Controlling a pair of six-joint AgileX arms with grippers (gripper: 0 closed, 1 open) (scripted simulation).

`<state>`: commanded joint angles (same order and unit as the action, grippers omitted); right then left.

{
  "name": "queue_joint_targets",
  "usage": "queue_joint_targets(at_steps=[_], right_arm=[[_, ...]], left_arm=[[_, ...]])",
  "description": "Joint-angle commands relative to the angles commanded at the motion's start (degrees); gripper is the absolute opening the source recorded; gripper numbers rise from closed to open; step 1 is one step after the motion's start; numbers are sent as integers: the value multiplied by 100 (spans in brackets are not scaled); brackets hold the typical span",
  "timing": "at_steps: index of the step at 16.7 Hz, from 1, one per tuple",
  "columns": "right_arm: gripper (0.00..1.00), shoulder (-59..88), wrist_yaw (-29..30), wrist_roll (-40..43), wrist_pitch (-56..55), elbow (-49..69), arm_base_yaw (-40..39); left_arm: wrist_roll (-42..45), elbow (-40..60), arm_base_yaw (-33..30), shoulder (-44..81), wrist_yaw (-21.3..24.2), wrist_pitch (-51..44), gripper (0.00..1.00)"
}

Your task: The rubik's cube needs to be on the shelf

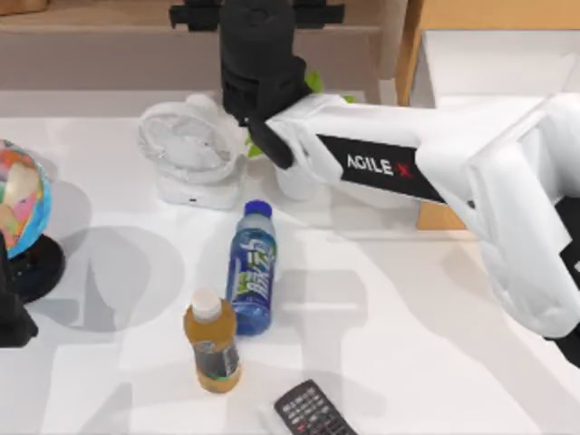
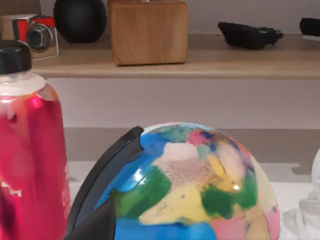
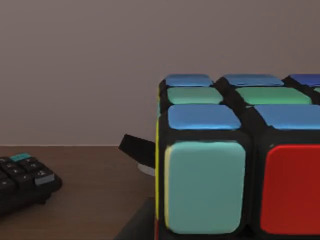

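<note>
From above, I see my right arm stretched from the right across the table toward the back, its black wrist and right hand over the shelf at the top edge. I cannot tell from here how far that hand is open. Below the arm stand a white fan and a white cup. Nearer the front a blue bottle stands on the table, an orange bottle touches its lower end, and a remote sits at the front edge. A globe stands at the far left, with my left arm parked just beside it at the left edge.

In the left wrist view, the globe is close up, a red bottle beside it. Behind, the shelf carries a camera, a dark ball, a wooden block and a black object.

In the right wrist view, the cube sits very near the lens over a brown wooden surface, blue and green squares on top, pale green and red facing me. A black keypad rests on the wood well apart from it. I cannot tell whether the hand grips the cube.
</note>
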<state>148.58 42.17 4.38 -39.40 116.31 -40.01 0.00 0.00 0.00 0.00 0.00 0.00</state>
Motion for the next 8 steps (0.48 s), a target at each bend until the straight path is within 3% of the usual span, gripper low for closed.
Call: queue_joint_targets(at_steps=[8], right_arm=[[98, 0, 0, 0, 0, 0, 0]], left_arm=[[0, 0, 0, 0, 0, 0, 100]])
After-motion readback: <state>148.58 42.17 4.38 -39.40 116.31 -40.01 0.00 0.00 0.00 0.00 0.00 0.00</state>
